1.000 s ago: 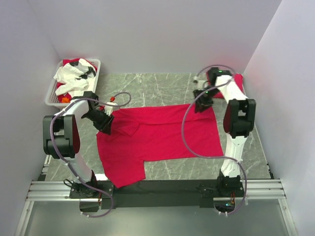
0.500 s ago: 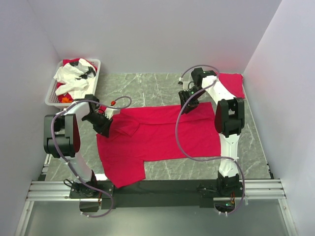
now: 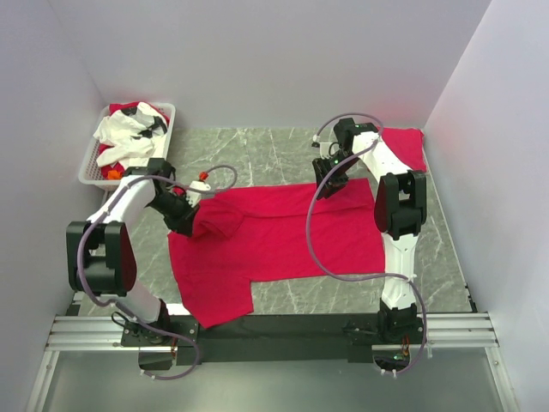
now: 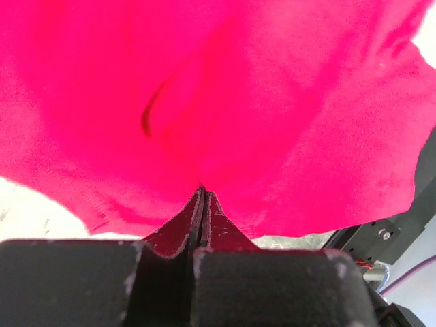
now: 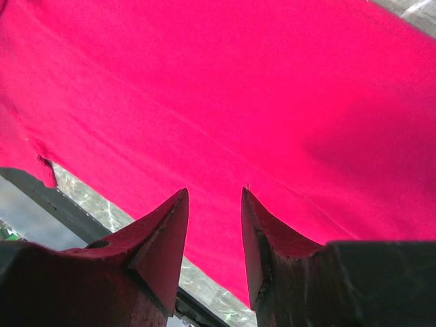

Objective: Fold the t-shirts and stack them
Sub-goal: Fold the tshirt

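Observation:
A crimson t-shirt (image 3: 283, 236) lies spread flat across the marble table. My left gripper (image 3: 191, 225) is at its upper left sleeve. In the left wrist view, that gripper (image 4: 202, 192) has its jaws pressed together on a pinch of the t-shirt (image 4: 272, 102), which creases around the tips. My right gripper (image 3: 330, 184) hovers over the shirt's far edge near the middle. In the right wrist view, this gripper (image 5: 212, 199) is open, and the t-shirt (image 5: 238, 88) passes below the gap with nothing between the fingers. A second red t-shirt (image 3: 410, 146) lies folded at the back right corner.
A white slotted basket (image 3: 171, 116) with white and red cloth stands at the back left. Walls close in the table on three sides. The arms' bases and a metal rail (image 3: 274, 330) line the near edge. Grey marble (image 5: 88, 197) shows beyond the shirt's hem.
The left gripper's jaws have closed on the cloth at the sleeve. The right arm swung left from the back right corner to the shirt's far edge, then held still.

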Controlling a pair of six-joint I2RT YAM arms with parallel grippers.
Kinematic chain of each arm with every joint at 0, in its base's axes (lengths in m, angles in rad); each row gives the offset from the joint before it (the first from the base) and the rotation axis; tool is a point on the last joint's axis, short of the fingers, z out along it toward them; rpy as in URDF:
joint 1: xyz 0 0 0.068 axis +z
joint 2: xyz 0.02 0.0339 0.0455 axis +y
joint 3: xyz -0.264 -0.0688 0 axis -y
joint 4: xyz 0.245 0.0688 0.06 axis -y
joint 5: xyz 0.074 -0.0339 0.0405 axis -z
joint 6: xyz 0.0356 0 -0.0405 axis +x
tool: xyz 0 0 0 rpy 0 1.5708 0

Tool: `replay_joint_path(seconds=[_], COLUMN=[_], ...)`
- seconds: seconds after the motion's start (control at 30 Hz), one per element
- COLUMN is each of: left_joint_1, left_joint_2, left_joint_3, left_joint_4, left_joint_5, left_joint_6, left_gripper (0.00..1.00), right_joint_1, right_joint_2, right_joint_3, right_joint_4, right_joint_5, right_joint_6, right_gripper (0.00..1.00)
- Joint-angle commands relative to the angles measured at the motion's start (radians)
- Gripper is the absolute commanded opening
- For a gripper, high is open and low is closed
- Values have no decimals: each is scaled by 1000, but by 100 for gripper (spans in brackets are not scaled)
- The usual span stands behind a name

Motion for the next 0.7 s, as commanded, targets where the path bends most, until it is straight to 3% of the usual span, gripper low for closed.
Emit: replay_joint_path(seconds=[0.0, 0.4, 0.43, 0.47, 0.57, 0.67], left_joint_1=[-58, -147, -147, -146, -132, -132], left_joint_2=[-46, -34, -20, -18, -38, -64], left_joint_3=[-36, -109, -114, -119, -88, -33], left_joint_4=[-45, -10, -5, 2, 13, 18], left_joint_5=[2, -38, -59, -66, -41, 21], left_joint_6=[49, 44, 41, 37, 43, 38], left_gripper=[1, 2, 5, 21, 38, 45], right_joint_1=[-7, -18, -16, -18, -21, -24], right_joint_2=[-3, -3, -3, -4, -13, -20], right_joint_3=[46, 22, 22, 17, 5, -12], right_joint_4=[-19, -20, -20, -20, -19, -13], right_joint_5=[4, 1, 2, 4, 5, 5], right_joint_6=[-11, -17, -17, -18, -20, -18], right_gripper=[44, 44, 44, 44, 44, 44])
